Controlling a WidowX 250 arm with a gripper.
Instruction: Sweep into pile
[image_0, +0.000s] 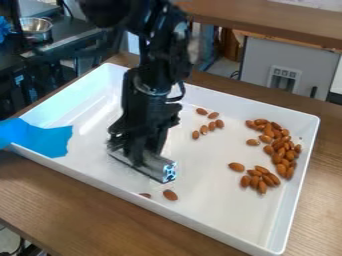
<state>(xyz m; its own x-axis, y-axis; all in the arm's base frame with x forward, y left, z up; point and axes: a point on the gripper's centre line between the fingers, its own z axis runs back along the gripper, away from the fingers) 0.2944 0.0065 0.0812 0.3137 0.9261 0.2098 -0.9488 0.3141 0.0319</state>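
Brown wood makes up the front of the counter (100, 220), and just past it sits a big white tray (304, 150) with low walls all the way round. Two brown nuts (170, 195) lie inside by the front wall, near each other but not touching. A bit farther in, the black gripper (139, 157) points down at the left half of the tray. It is hard to see well down there, but the gripper seems to be closed on a silver bar (160, 168), gripping it near its middle. The bar lies low over the tray floor, and one end has a blue and white pattern on it. Past the bar and to its right, six more nuts make a small, loose bunch. Most of the nuts are over on the right side of the tray. Many sit close together in a long, bent heap, and some lie on top of others. A smaller bunch lies just in front of that heap, with one nut a little to its left. One more nut lies by the left side of the heap. On the left, a bright blue sheet (40, 137) hangs over the tray wall. Behind the counter, a shiny metal bowl (35, 30) sits at the upper left.
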